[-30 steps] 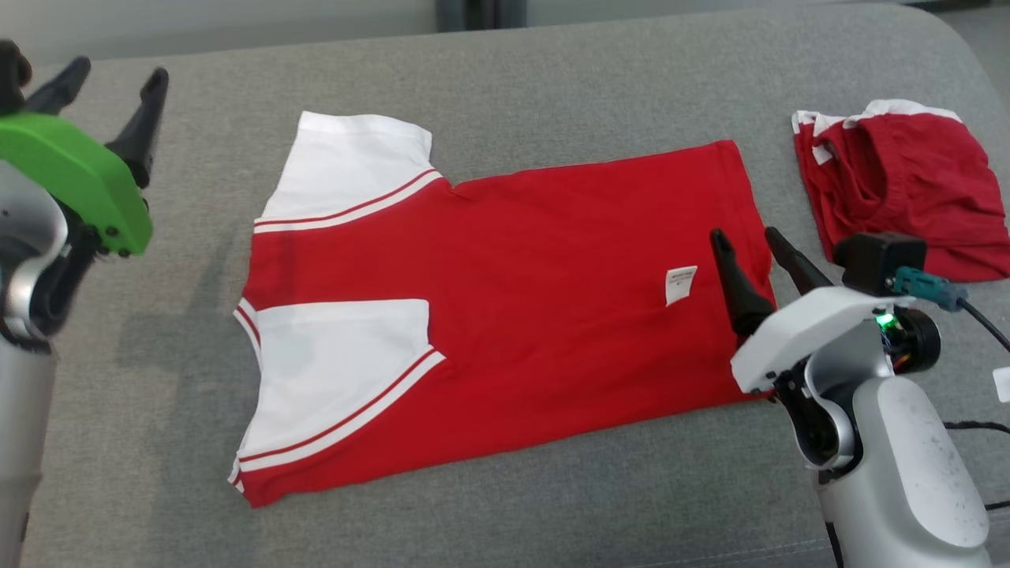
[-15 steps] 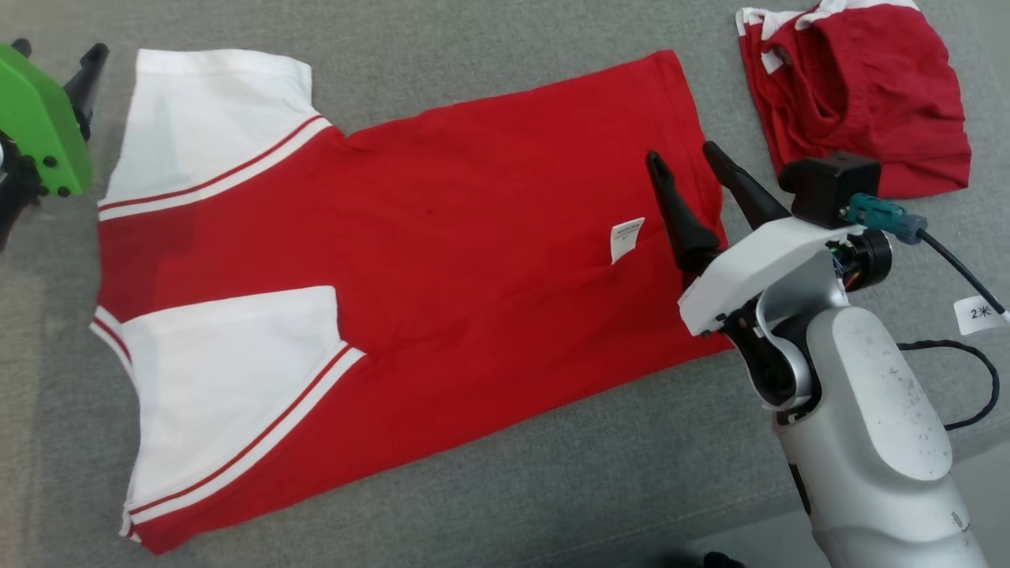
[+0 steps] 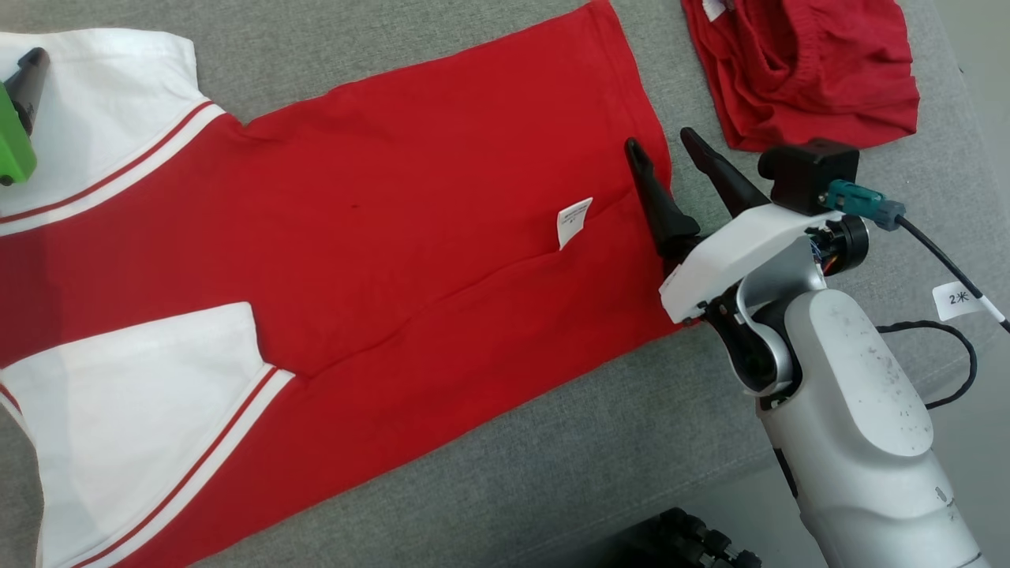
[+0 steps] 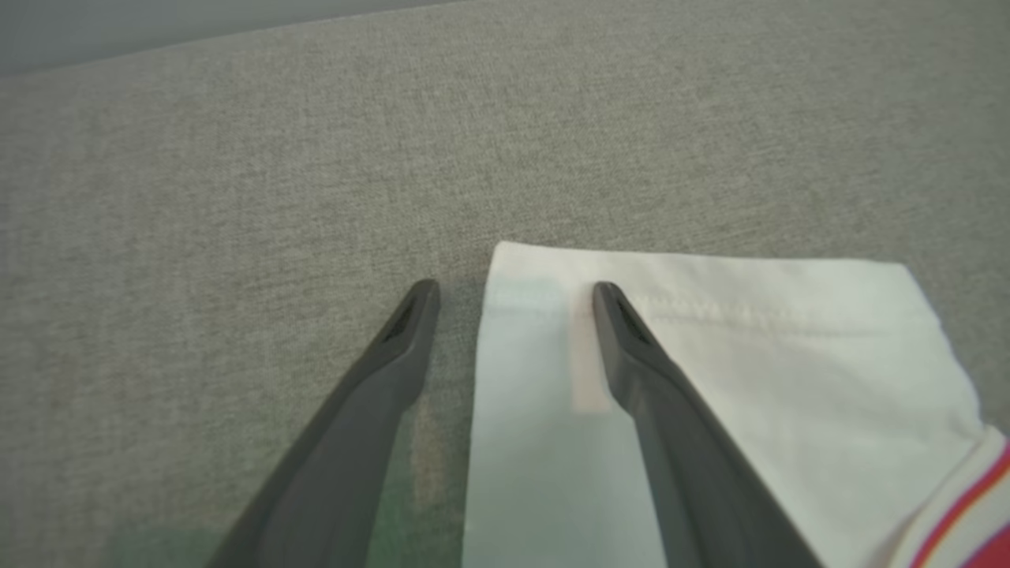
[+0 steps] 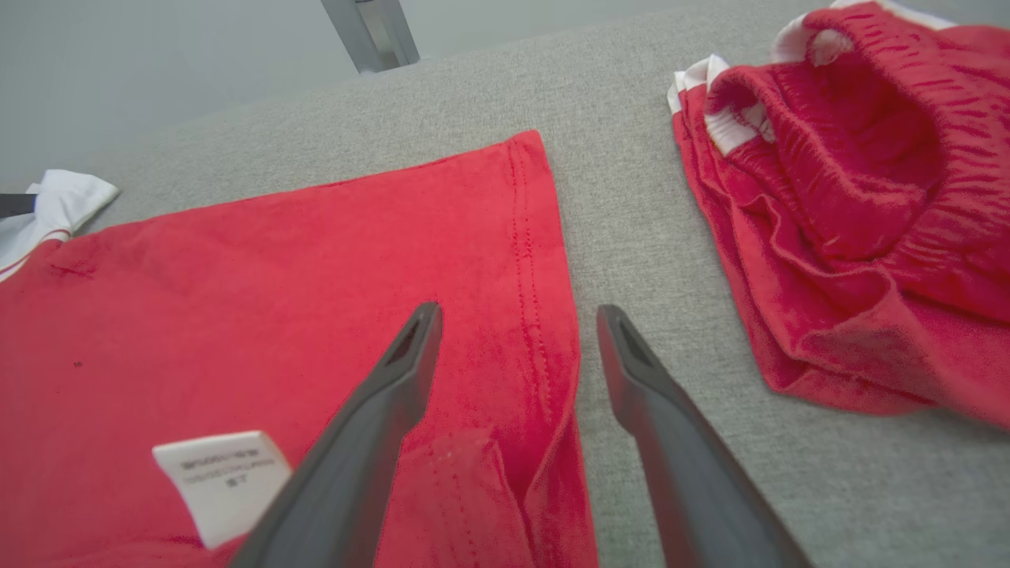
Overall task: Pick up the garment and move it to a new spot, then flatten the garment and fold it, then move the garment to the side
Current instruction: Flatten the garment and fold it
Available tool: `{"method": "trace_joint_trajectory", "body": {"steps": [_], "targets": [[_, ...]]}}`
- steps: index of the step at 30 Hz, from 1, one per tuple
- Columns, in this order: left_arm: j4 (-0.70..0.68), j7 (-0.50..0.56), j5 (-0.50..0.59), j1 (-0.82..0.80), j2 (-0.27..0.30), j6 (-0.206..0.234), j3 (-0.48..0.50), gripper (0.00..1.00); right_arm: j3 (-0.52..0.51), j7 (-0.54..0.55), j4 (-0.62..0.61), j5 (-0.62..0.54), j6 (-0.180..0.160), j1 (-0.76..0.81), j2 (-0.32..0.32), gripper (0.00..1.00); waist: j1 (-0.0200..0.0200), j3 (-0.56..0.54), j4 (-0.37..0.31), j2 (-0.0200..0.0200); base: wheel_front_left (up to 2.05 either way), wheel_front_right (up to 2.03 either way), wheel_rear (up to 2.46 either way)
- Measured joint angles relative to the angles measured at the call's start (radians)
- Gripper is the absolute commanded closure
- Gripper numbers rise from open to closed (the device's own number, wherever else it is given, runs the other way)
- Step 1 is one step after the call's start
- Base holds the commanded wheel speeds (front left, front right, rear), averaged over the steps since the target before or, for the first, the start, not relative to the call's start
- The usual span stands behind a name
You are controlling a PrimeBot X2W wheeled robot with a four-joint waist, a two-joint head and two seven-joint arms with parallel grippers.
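Straddling the hem of the flat red-and-white cotton T-shirt (image 3: 394,197), my right jaws gape empty; my left jaws, equally wide, bracket its white sleeve (image 4: 789,355) edge. Head view crops both sleeves. Bare grey upholstery (image 3: 552,473) separates hem from crumpled red shorts (image 3: 805,71).

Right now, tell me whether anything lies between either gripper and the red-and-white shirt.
Nothing visible does. The open left gripper straddles the edge of the white sleeve; the open right gripper straddles the red hem of the shirt. The red shorts lie apart, further right.
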Motion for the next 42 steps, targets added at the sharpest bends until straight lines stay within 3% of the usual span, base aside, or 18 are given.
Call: {"method": "trace_joint_trajectory", "body": {"steps": [4, 5, 7, 8, 25, 33, 42], "targets": [[0.011, 0.009, 0.002, -0.008, 0.008, 0.009, -0.004, 0.0, 0.008, -0.008, 0.012, 0.007, 0.0, -0.016, 0.0, 0.0, 0.0, 0.008, -0.011, 0.0, 0.0, 0.0, 0.0], [0.012, 0.011, 0.002, -0.009, 0.009, 0.009, -0.004, 0.4, 0.009, -0.01, 0.015, 0.008, 0.0, -0.018, 0.0, 0.0, 0.0, 0.009, -0.011, 0.0, 0.0, 0.0, 0.0], [0.012, 0.012, 0.001, -0.01, 0.009, 0.009, -0.006, 0.76, 0.008, -0.013, 0.019, 0.007, 0.0, -0.021, 0.0, 0.0, 0.0, 0.008, -0.009, 0.0, 0.0, 0.0, 0.0], [0.01, 0.01, 0.001, -0.011, 0.008, 0.009, -0.008, 1.0, 0.007, -0.015, 0.021, 0.007, 0.0, -0.024, 0.0, 0.0, 0.0, 0.008, -0.008, 0.0, 0.0, 0.0, 0.0], [-0.07, -0.146, -0.04, -0.005, -0.101, -0.022, -0.083, 1.0, -0.067, 0.063, 0.128, -0.101, 0.0, -0.121, -0.016, 0.0, -0.0001, -0.067, 0.1, 0.0, 0.0, 0.0, 0.0], [-0.154, -0.245, -0.078, 0.039, -0.152, -0.027, -0.142, 1.0, -0.112, 0.153, 0.275, -0.153, 0.0, -0.235, -0.088, 0.0, -0.0001, -0.114, 0.208, 0.0, 0.0, 0.0, 0.0], [-0.206, -0.309, -0.11, 0.064, -0.162, -0.028, -0.208, 1.0, -0.178, 0.233, 0.484, -0.255, 0.0, -0.376, -0.145, 0.0, -0.0001, -0.12, 0.331, 0.0, 0.0, 0.0, 0.0]]}}
